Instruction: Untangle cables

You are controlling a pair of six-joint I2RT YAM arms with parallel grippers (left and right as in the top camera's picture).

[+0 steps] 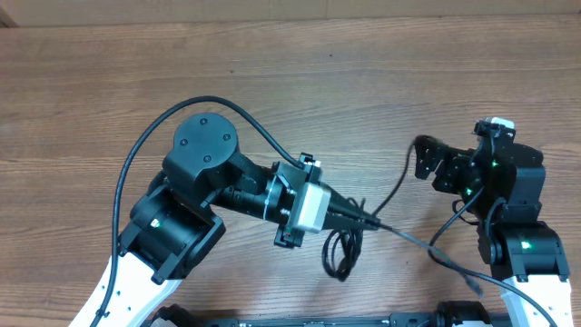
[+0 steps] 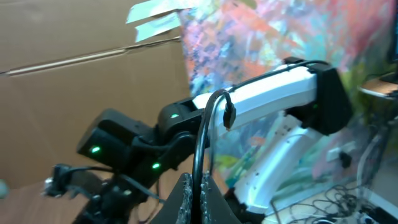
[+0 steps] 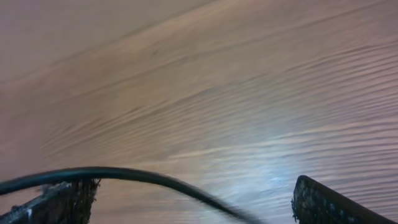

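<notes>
The cables are thin black cords. In the overhead view a loose bundle of loops hangs in the air from my left gripper. That gripper is shut on one strand, and in the left wrist view the pinched cable rises from the gripper and curls over to a small plug. One strand runs up toward my right gripper, another trails to the lower right. The right gripper stands open, and a cable crosses between its fingers without being pinched.
The thick black wire of the left arm arcs over the table on the left. The right arm's base stands at the lower right. A brown cardboard wall shows behind the table in the left wrist view.
</notes>
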